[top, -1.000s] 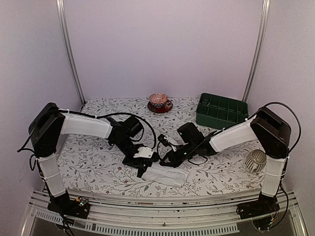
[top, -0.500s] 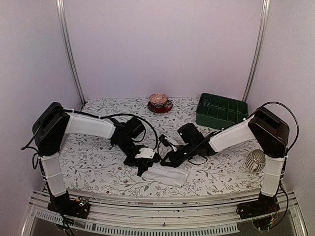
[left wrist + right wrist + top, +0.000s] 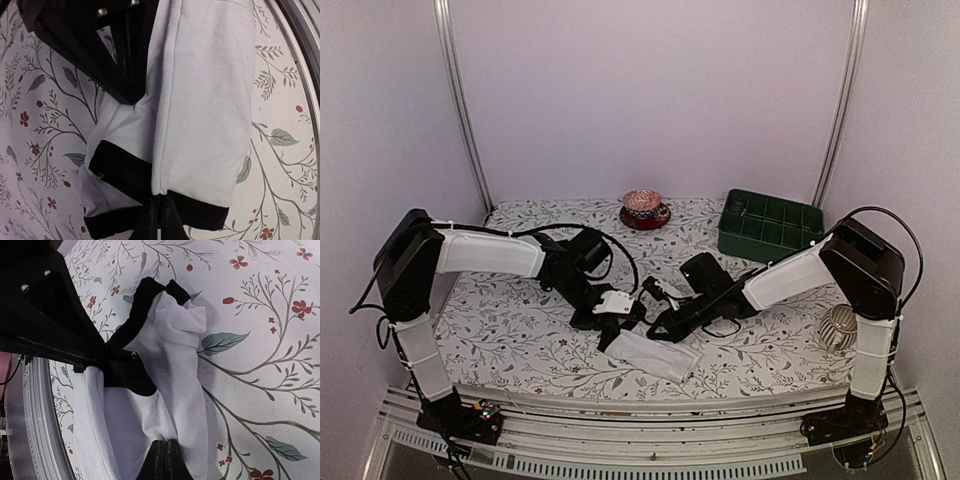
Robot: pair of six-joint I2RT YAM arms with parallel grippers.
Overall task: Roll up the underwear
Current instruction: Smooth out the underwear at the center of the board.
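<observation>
While clamped shut on cloth, left gripper (image 3: 612, 338) and right gripper (image 3: 658, 328) set close together just short of table centre, tips almost meeting. Pinched between both: the far long edge of the white underwear (image 3: 655, 355), at about 6 o'clock on the table (image 3: 520, 340), close to the near rim.

Left wrist view: white fabric doubled over in flat layers, black trim across the lower end. Right wrist view: white cloth bunched under the fingers, black band away from the pinch.

Judged state of the task: garment gathered into a long, flat, slanted band, folded but not wound; no tight cylinder at either end. Likely done: flattening and folding lengthwise. Likely left: winding the band from one end to the other, then setting the roll down. No second pair made out in any view, so nothing to say of it.

Farther out: cup on saucer (image 3: 643, 208) at 12 o'clock, green tray (image 3: 770, 225) at 1 o'clock, white ribbed object (image 3: 838, 325) at 4 o'clock, all well apart from the cloth.
</observation>
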